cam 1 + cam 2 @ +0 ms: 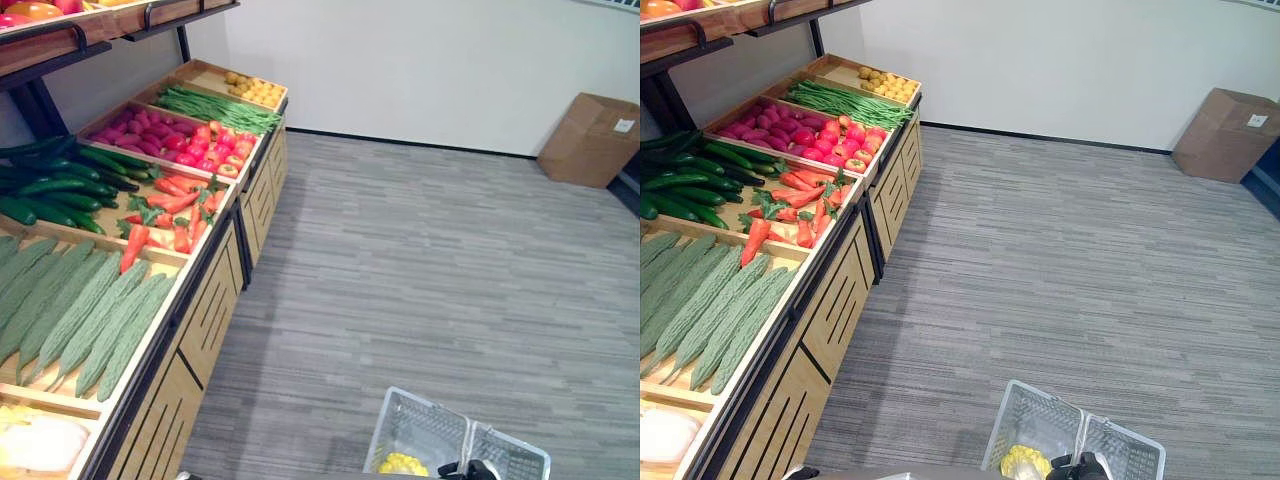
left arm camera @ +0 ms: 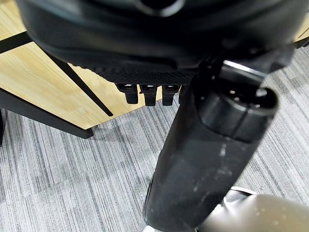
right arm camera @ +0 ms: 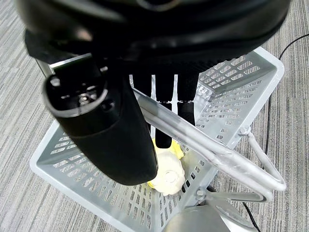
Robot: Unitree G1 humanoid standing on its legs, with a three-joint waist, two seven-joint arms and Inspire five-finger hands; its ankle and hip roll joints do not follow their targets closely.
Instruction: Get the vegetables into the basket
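From the left eye view, the produce stand (image 1: pixel 215 300) runs along the left side, its wooden trays stepping away toward the wall: bitter gourds (image 1: pixel 80 315) with their long axes pointing roughly along the stand's front edge, then carrots (image 1: pixel 165 215) scattered at mixed angles, cucumbers (image 1: pixel 60 180) lying crosswise, red peppers (image 1: pixel 205 150) and green beans (image 1: pixel 215 108) stretched along their tray. Down at the bottom edge sits the grey plastic basket (image 1: pixel 420 425) on the floor, a yellow vegetable (image 1: pixel 402 464) in its near corner, the right hand (image 1: pixel 470 469) at its handle.

Right eye view, same layout.

Left wrist view: the left hand (image 2: pixel 203 145) hangs beside the stand's wooden panel, fingers (image 2: pixel 147 94) straight down, relaxed, nothing held.

Right wrist view: the right hand's fingers (image 3: pixel 164 125) hook round the basket handle (image 3: pixel 207 154), thumb in front, the yellow vegetable lying on the basket floor beneath.
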